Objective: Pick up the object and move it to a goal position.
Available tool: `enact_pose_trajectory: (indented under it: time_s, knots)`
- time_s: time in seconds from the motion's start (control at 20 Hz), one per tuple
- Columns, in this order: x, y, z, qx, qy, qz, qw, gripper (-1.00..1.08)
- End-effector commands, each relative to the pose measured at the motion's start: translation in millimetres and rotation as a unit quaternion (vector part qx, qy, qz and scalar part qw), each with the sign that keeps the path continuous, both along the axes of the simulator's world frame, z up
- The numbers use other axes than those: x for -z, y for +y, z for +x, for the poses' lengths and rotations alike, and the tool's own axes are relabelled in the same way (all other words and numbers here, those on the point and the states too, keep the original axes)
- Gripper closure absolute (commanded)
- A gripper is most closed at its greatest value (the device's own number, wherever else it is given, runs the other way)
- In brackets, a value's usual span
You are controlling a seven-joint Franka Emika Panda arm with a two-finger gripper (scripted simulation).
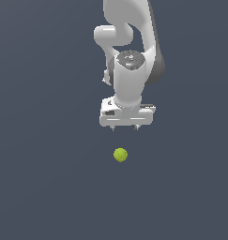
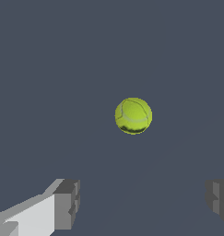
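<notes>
The object is a small yellow-green ball (image 1: 120, 154) with a faint seam, lying on the flat dark grey surface. The wrist view shows the ball (image 2: 133, 115) alone, ahead of the fingers. My white gripper (image 1: 125, 128) hangs above the ball and slightly toward the exterior view's right, with a clear gap between them. It is open: the two grey fingertips (image 2: 67, 203) stand far apart with nothing between them. Only short finger tips poke out under the gripper body in the exterior view.
The white arm (image 1: 129, 42) rises from the gripper to the top of the exterior view. A plain dark grey surface (image 1: 40, 187) fills everything else.
</notes>
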State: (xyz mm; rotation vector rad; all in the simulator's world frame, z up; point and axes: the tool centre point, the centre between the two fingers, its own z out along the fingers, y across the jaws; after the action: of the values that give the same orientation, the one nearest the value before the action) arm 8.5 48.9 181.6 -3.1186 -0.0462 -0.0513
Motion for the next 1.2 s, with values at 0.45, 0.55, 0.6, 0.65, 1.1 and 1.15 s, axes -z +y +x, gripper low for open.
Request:
enact_pose_trajectory:
  time_s: [0.45,0.55,0.6,0.65,1.1,1.15]
  knots:
    - [24.5,-3.8,18.3,0.100,0.008,0.003,0.9950,-0.92]
    - [31.4,-5.0,23.1,0.127,0.010,0.003,0.9919,-0.92]
    - [35.1,-5.6,25.5,0.141,0.011,0.003,0.9900,-0.92]
    - [38.8,-6.2,27.9,0.155,0.011,0.002,0.9879,-0.92]
    - [70.4,-11.3,46.1,0.268,0.017,-0.001,0.9634,-0.92]
    - [73.1,-11.7,47.5,0.277,0.018,-0.002,0.9608,-0.92]
